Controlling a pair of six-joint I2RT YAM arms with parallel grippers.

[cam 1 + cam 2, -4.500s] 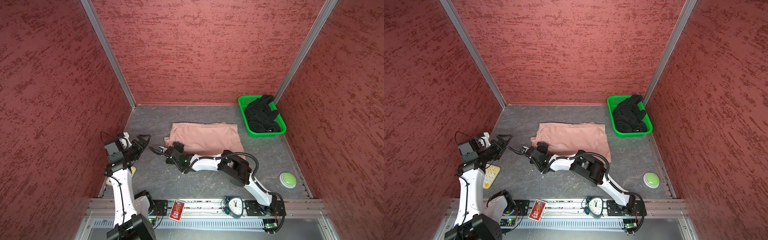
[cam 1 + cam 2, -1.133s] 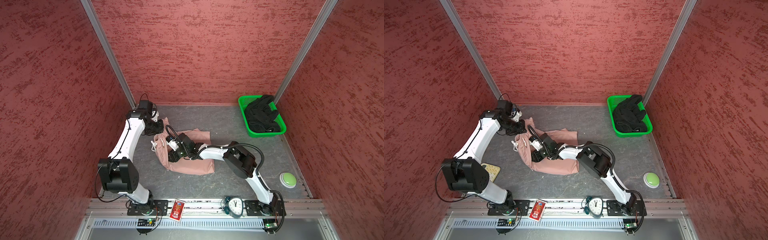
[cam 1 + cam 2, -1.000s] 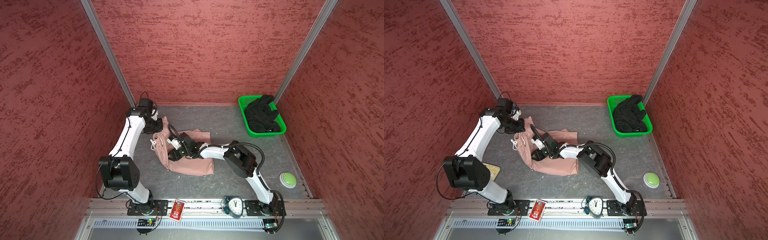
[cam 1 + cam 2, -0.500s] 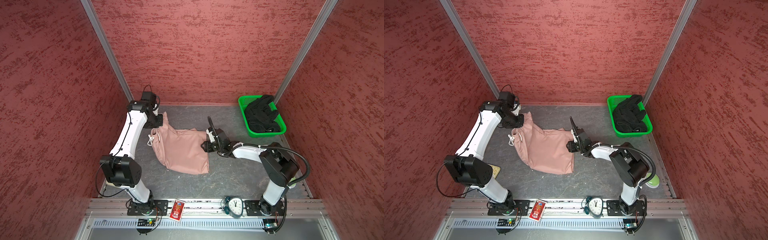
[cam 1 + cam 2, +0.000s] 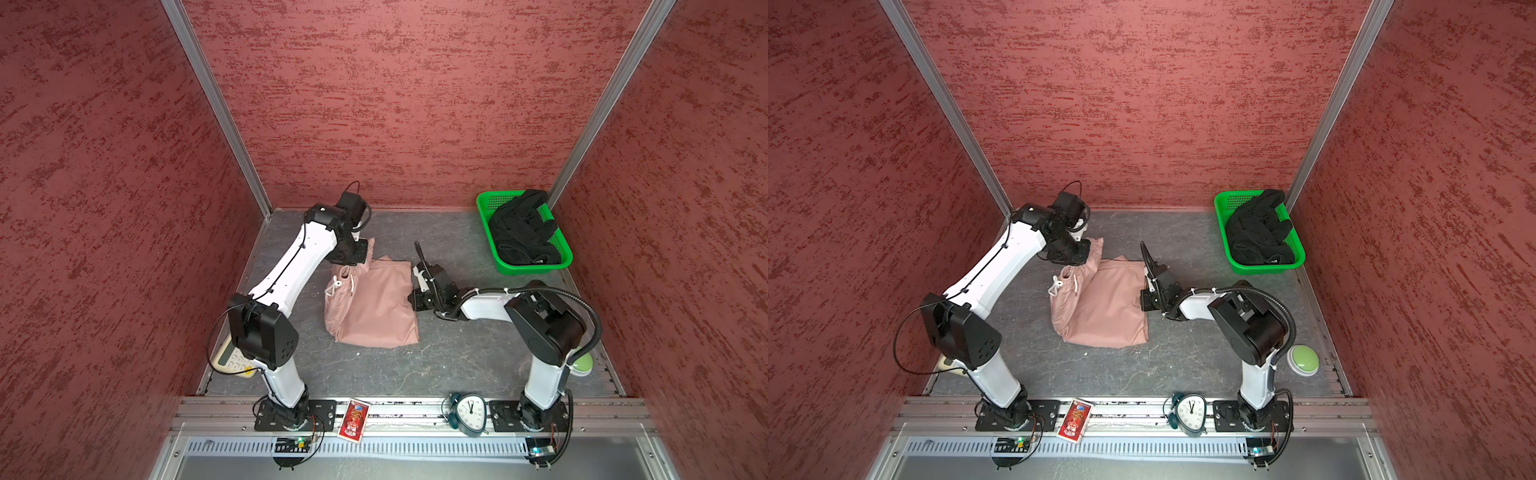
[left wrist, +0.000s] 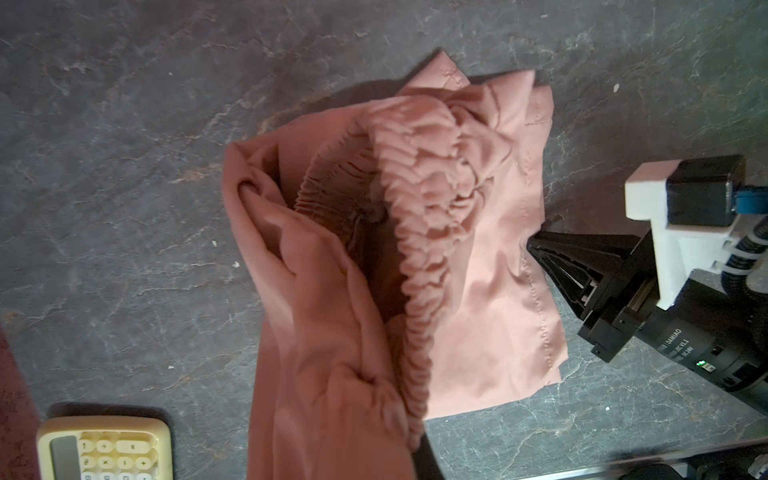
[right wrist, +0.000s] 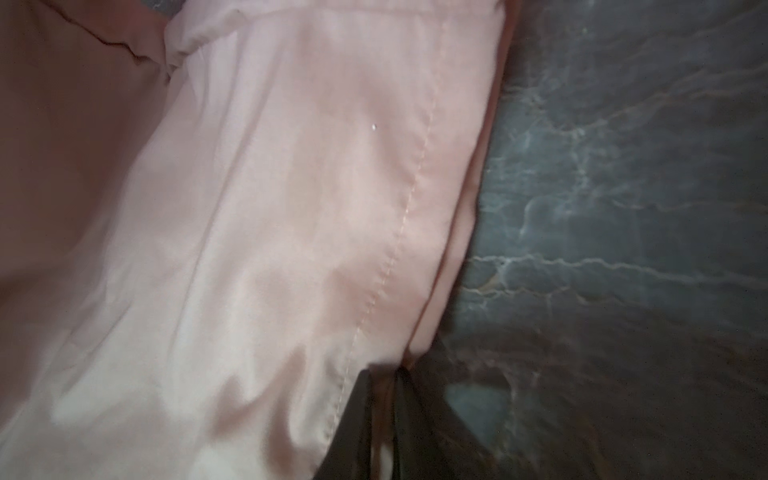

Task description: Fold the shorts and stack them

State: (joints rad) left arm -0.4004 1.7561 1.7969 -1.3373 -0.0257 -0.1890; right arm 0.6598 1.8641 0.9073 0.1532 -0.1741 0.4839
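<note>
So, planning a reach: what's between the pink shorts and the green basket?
In both top views: the right tool at the pink shorts, then bare floor to the green basket.

The dusty pink fabric shorts (image 5: pixel 374 307) with a white drawstring cord (image 5: pixel 338 284) lie on a dark grey tabletop (image 5: pixel 415 374) veined with pale marble-like streaks, closed in by brick-red walls (image 5: pixel 395 104) flecked with darker red. Far right of and behind those shorts, a bright green plastic mesh basket (image 5: pixel 488 205) holds plain black fabric shorts (image 5: pixel 523 237). Nearer me than the pink shorts are a cream push-button calculator (image 6: pixel 104 449), a red printed card box (image 5: pixel 354 417), a teal alarm clock (image 5: pixel 469 413) with a white face, and a light green round button (image 5: pixel 1304 359).
</note>
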